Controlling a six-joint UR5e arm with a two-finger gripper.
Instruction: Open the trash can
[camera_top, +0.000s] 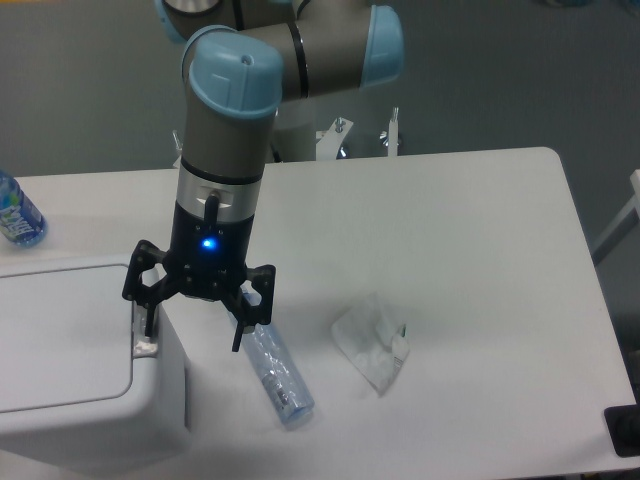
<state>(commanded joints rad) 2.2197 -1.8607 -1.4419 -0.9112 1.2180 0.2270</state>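
- The trash can (70, 360) sat at the front left corner of the bench (460, 230), big white box, lid flat and shut.
- The arm (225, 130) came straight down from the top of the shot, blue caps on the joints and a little blue light glowing on the wrist.
- The claw (193, 333) was spread wide, gripping nothing. Its left-hand finger in the picture was down on the grey latch (145, 335) at the lid's right edge, looked like touching it but hard to be sure from this angle. The other finger hung out past the can's side, over the bench.
- A clear plastic bottle (277, 375) lay on its side just right of the can, its top end tucked under that outer finger.
- A crumpled clear wrapper (372, 345) lay a bit further right.
- Another bottle with a blue label (18, 215) sat at the far left edge, behind the can, partly cut off.
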